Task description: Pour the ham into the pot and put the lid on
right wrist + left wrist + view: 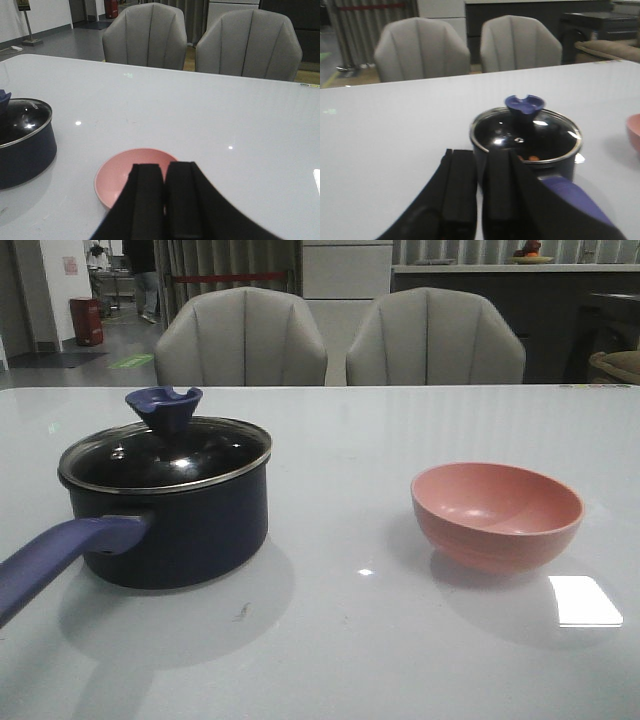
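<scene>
**Q:** so where's the ham at right now?

**A:** In the pot (175, 530), as far as I can tell. In my left wrist view a couple of small orange bits of ham (530, 158) show through the glass, low in the pot near the front wall. The lid (165, 455) sits flat on the rim, blue knob up, left-middle of the front frame. The purple handle runs off toward the lower left corner.

**Q:** then what step are you on?

**A:** Looks like the end of it to me. Ham's in, lid's on. The pink bowl (497, 512) at right-middle of the front frame looks empty, nothing visible inside it from either camera that sees it.

**Q:** grippers doing anything?

**A:** Nope. My left gripper (475, 192) is at the bottom of its frame, fingers drawn close with only a thin gap, holding nothing, hanging back in front of the pot by the handle. My right gripper (164, 200) is the same deal: fingers nearly together, empty, just this side of the bowl.

**Q:** next move?

**A:** My guess is none on the objects, just keep both arms clear and don't bump that handle.

**Q:** anything in the way?

**A:** Not really. The table (340, 640) only carries the pot and bowl, well apart. Two grey chairs (240, 335) sit behind the far edge.
</scene>
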Robot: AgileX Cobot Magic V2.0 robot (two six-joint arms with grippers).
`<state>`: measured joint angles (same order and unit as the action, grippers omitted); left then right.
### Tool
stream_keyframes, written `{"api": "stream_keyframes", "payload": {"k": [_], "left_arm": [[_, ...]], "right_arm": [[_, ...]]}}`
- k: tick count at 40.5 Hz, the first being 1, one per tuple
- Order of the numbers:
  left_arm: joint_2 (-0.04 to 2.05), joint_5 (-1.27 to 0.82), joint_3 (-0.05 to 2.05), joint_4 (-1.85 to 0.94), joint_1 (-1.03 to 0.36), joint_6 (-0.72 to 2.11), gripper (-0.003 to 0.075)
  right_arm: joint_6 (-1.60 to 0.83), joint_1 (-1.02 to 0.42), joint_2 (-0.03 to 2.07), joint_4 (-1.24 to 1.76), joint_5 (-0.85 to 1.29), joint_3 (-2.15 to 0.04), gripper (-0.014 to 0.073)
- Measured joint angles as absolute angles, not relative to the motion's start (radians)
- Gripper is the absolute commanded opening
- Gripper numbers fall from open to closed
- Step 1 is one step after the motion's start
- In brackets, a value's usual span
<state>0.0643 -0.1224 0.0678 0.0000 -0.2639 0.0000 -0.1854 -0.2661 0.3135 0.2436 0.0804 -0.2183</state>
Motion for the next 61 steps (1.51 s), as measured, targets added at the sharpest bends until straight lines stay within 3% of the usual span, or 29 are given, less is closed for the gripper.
{"api": "stream_keyframes", "payload": {"k": [12, 61], "left_arm": [[0.033, 0.023, -0.004, 0.026, -0.093, 0.0, 0.0132], [0.004, 0.024, -0.004, 0.044, -0.085, 0.0, 0.0132]], "right_arm": [[-0.185, -0.266, 0.313, 0.244, 0.08, -0.218, 0.0147], [-0.185, -0.266, 0.313, 0.244, 0.08, -0.218, 0.0147]]}}
